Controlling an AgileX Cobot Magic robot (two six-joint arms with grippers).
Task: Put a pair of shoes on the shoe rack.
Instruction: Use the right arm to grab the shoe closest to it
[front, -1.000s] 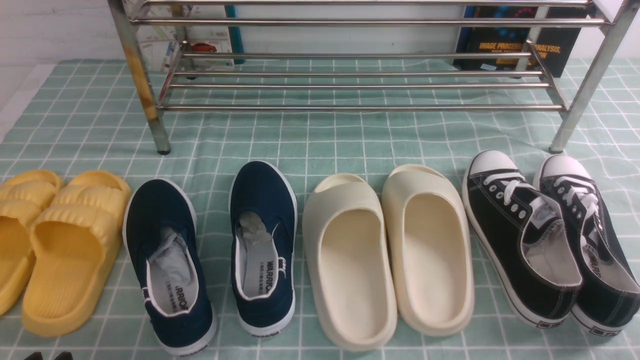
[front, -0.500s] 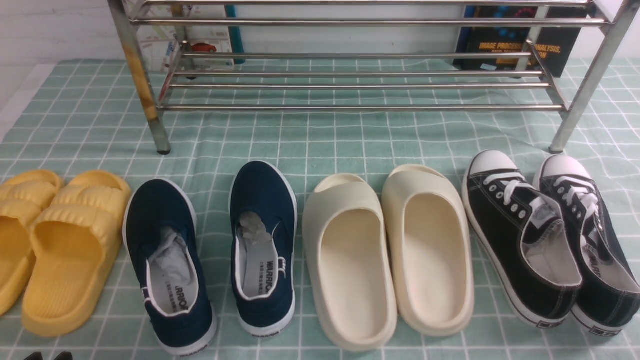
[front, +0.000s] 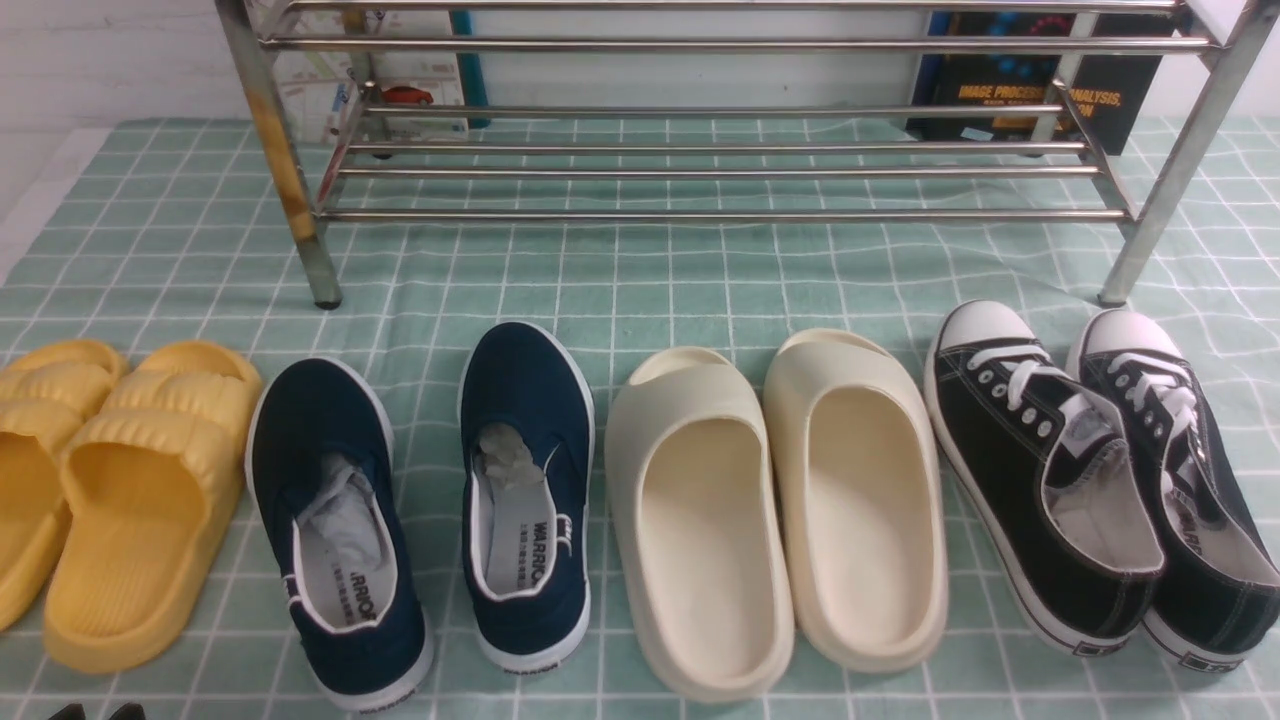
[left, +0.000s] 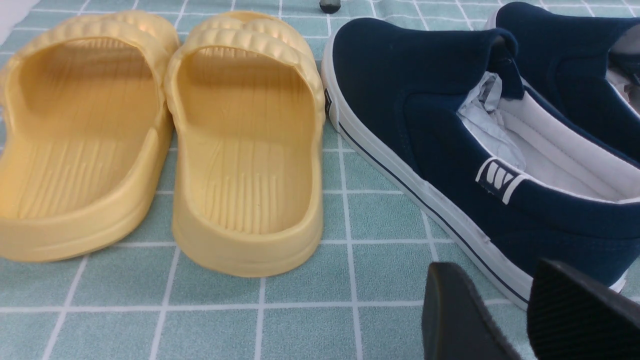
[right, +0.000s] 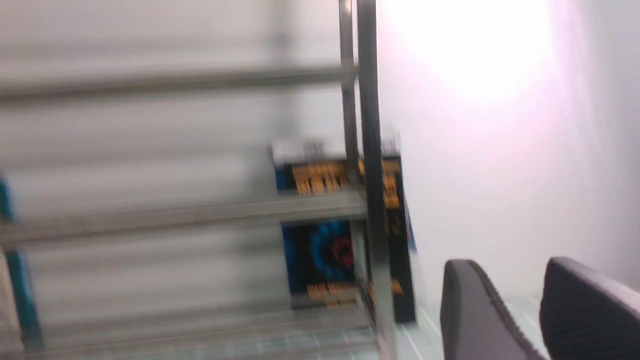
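Observation:
The pair of shoes, two black lace-up sneakers (front: 1030, 470) with white toe caps, lies side by side on the cloth at the front right, toes toward the shoe rack (front: 720, 214). The steel-tube rack stands across the back, and one of its posts (right: 367, 175) shows blurred in the right wrist view. My left gripper (left: 500, 280) is open and empty, low by the heel of a navy slip-on (left: 450, 125); its tips (front: 96, 712) peek in at the bottom left. My right gripper (right: 510, 270) is open with nothing between its fingers, beside the rack's right end.
Yellow slides (front: 130, 500), navy slip-ons (front: 340, 520) and cream slides (front: 700, 520) lie in a row left of the sneakers on a green checked cloth (front: 640, 280). A dark book (front: 1040, 90) and a box (front: 400, 90) lean behind the rack.

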